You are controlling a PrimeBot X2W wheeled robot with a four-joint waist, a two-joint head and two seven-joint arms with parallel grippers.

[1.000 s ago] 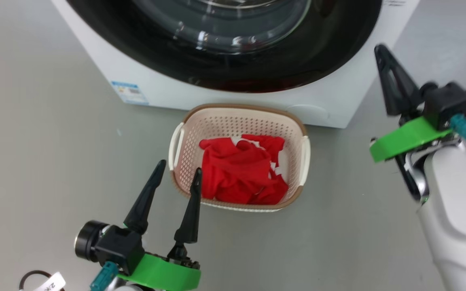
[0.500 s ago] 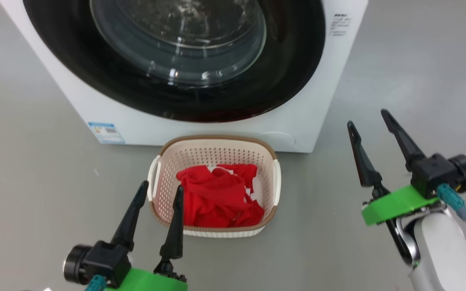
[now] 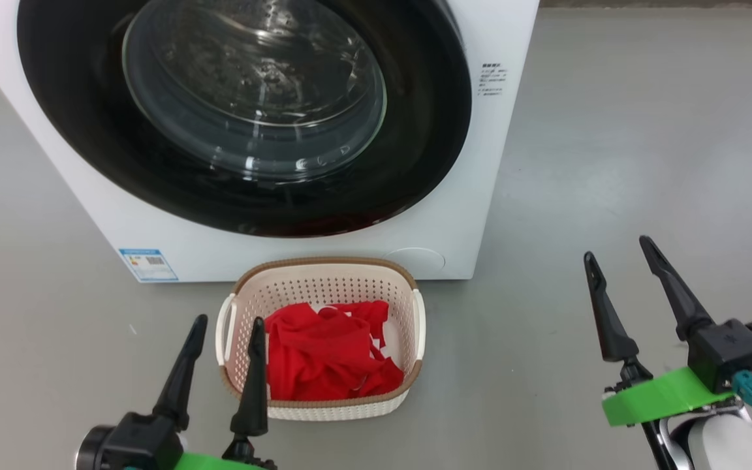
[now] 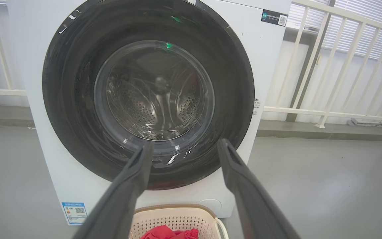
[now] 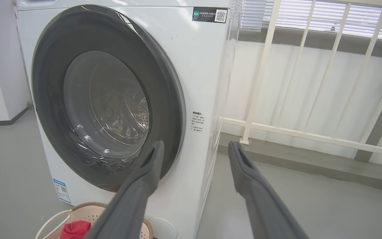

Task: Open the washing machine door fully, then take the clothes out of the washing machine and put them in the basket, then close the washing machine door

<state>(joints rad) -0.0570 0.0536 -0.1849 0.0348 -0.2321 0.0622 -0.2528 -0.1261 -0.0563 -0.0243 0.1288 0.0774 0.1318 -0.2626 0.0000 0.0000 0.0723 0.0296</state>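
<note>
**Clothes in basket, door shut, both grippers free**

In the head view, the left gripper point(image 3: 228, 320) at 7 o'clock has its fingers spread wide and empty, near the left side of the basket point(image 3: 324, 263). The basket sits at 6 o'clock, just before the machine point(image 3: 474, 196), and holds the clothes point(image 3: 324, 356). They look soft, light and limp, best pinched at a raised fold. The door point(image 3: 252, 98) at 11 o'clock looks flush. It is rigid, glossy and probably slippery, so press near its edge, not its centre. The right gripper point(image 3: 616, 248) at 4 o'clock is spread wide and empty.
</note>
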